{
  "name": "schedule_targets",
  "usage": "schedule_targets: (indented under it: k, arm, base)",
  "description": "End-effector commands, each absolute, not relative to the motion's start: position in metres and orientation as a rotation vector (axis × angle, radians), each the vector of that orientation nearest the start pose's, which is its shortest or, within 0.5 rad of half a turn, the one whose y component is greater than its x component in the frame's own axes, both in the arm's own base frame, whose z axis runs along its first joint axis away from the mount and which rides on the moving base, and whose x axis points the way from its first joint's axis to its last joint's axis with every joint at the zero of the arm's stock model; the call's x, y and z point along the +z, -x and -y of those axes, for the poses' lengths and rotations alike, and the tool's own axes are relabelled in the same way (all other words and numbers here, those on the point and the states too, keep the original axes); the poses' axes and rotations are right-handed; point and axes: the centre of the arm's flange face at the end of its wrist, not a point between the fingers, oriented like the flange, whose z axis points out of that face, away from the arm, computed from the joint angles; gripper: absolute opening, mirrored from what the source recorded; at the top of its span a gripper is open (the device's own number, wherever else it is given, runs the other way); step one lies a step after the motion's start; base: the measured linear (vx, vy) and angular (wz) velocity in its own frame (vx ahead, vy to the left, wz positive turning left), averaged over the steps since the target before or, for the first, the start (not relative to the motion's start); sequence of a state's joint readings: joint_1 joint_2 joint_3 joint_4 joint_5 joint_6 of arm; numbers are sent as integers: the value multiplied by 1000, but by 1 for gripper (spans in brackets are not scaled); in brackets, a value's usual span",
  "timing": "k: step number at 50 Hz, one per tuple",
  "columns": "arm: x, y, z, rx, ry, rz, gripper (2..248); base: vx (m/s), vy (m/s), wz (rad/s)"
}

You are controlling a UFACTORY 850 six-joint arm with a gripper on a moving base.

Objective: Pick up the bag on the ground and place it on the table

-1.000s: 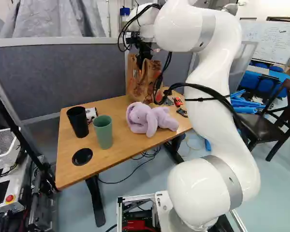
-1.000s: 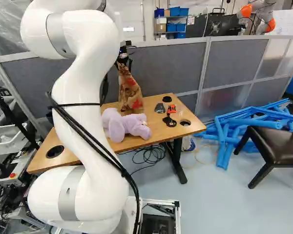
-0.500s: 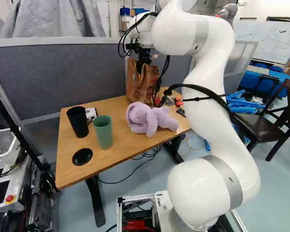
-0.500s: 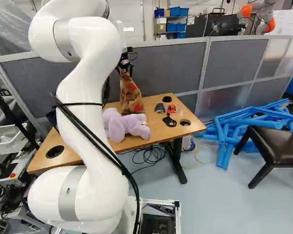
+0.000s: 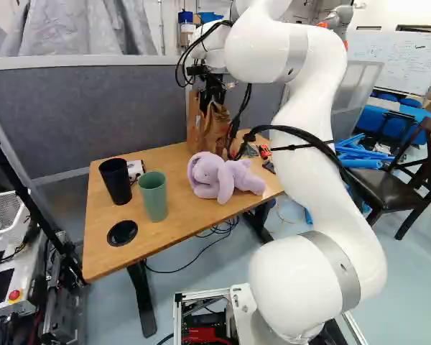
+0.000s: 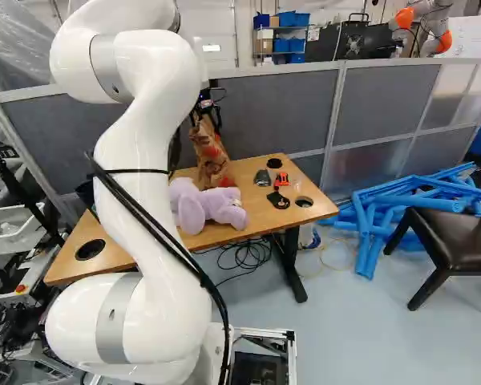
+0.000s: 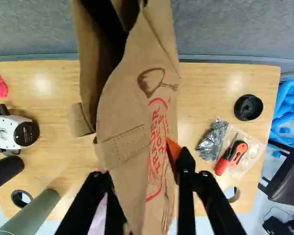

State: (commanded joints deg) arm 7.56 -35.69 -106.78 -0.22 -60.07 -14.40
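The tool [image 7: 139, 171] has let go, as far as I can judge: its fingers stand well apart, with the brown paper bag [image 7: 125, 147] loose between them and one orange pad [image 7: 173, 149] leaning on the paper. The bag is upright on the worktop [image 7: 210, 93], close to the middle of its far edge; half a second ago its top was drawn in narrow under the tool, and now it has spread. So the placing looks all but done. Just nearer is the purple plush toy [image 5: 223, 178], with the green cup [image 5: 153, 195] off toward the left edge. What's left is backing off straight up, since a snagged finger could topple the bag.
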Motion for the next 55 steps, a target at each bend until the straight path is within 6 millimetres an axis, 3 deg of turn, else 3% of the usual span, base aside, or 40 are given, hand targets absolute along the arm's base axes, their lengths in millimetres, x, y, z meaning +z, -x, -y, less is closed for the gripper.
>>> schedule_targets:
  k: [2, 3, 8, 9, 13, 14, 18, 19, 55]
  arm:
    - [596, -690, -91, -302, 3084, 601, 104]
    - [596, -690, -91, -302, 3084, 601, 139]
    - [596, -690, -91, -302, 3084, 601, 139]
    - [596, -690, -91, -303, 3084, 601, 175]
    - [600, -689, -91, -310, 3084, 601, 175]
    - [601, -689, -91, -313, 3084, 601, 212]
    - [606, -687, -91, -324, 3083, 601, 212]
    - [607, -687, -91, -327, 3083, 601, 245]
    - [659, -669, -88, -452, 3072, 598, 247]
  base:
    - [0, 0, 0]
    - [0, 0, 0]
    - [0, 0, 0]
    - [0, 0, 0]
    - [0, 0, 0]
    - [0, 0, 0]
    - [0, 0, 0]
    - [0, 0, 0]
    - [0, 0, 0]
